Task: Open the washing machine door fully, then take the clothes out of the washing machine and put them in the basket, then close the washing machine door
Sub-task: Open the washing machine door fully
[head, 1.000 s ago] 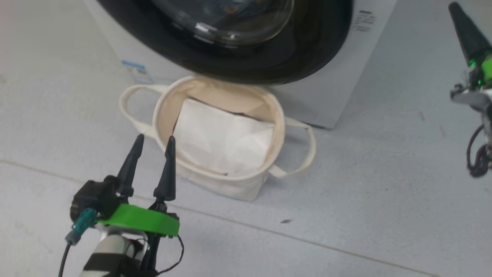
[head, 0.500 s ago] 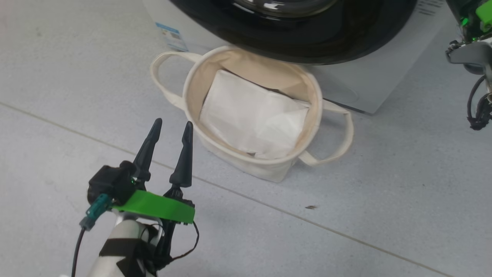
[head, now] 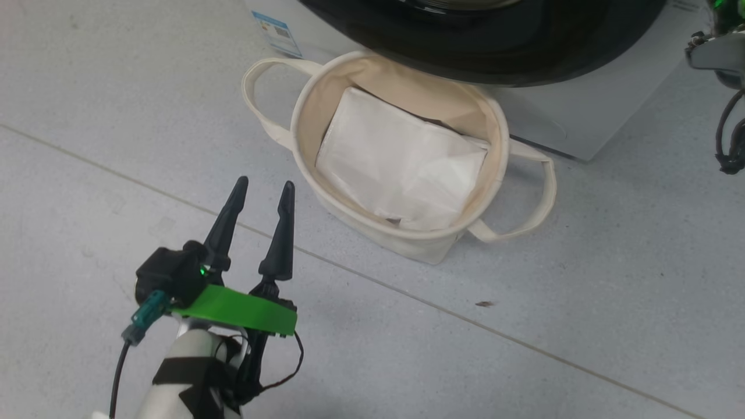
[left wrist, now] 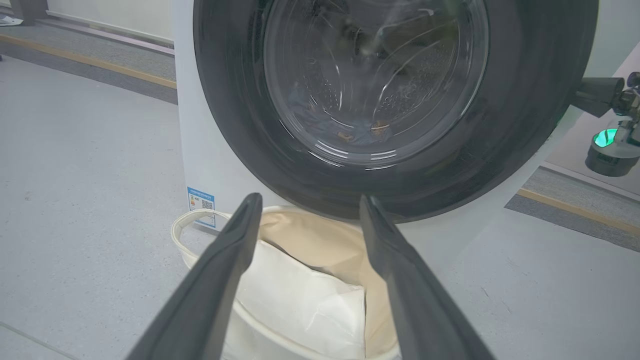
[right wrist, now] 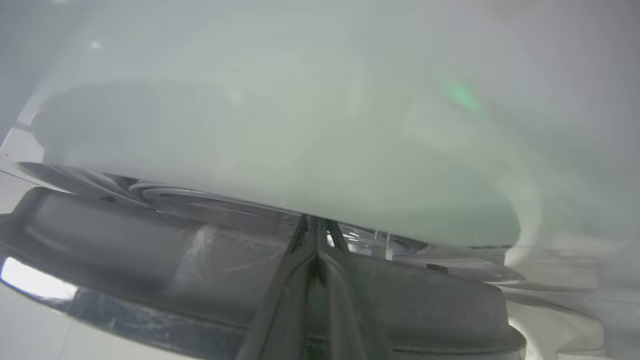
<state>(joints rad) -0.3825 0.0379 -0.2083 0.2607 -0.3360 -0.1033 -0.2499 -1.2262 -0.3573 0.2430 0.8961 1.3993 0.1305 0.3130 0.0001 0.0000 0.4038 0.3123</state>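
Right claw clenched, tips wedged at washing machine door edge, likely to pry. Left claw released, empty, beside basket parked below door.

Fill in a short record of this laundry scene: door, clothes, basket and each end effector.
door: not fully open
clothes: inside the machine, seen through the door
basket: on the floor below the door, holds a white sheet, no clothes
left end effector: open, empty, near the basket
right end effector: shut, tips at the door's edge
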